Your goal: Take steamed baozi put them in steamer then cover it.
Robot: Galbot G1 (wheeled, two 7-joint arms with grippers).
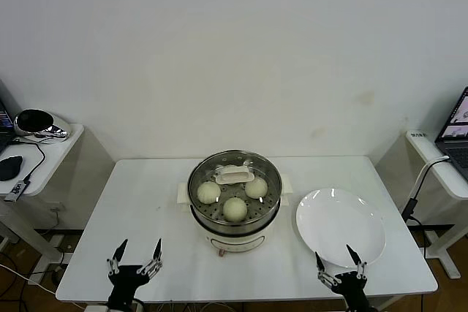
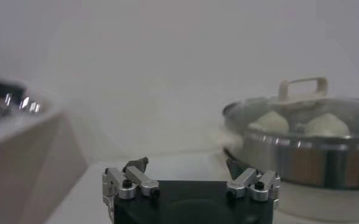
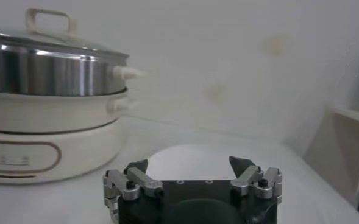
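The steamer (image 1: pixel 235 235) stands at the table's middle, a steel pot on a cream base. The cover (image 1: pixel 234 174), a glass lid with a cream handle, sits on it. Through the glass show three steamed baozi (image 1: pixel 209 192), (image 1: pixel 235 208), (image 1: pixel 256 188). My left gripper (image 1: pixel 140 246) hovers open and empty at the front edge, left of the steamer. In the left wrist view the gripper (image 2: pixel 186 163) faces the covered steamer (image 2: pixel 313 164), with baozi (image 2: pixel 269 122) under the cover (image 2: pixel 301 87). My right gripper (image 1: pixel 333 253) is open and empty at the plate's near rim; its wrist view shows the gripper (image 3: pixel 188 162) and the steamer (image 3: pixel 51 76).
A bare white plate (image 1: pixel 340 226) lies right of the steamer, also seen as the plate (image 3: pixel 167 155). A side table (image 1: pixel 44 158) at the left holds a shiny black object and a mouse. A desk with a laptop (image 1: pixel 457 133) stands at the right.
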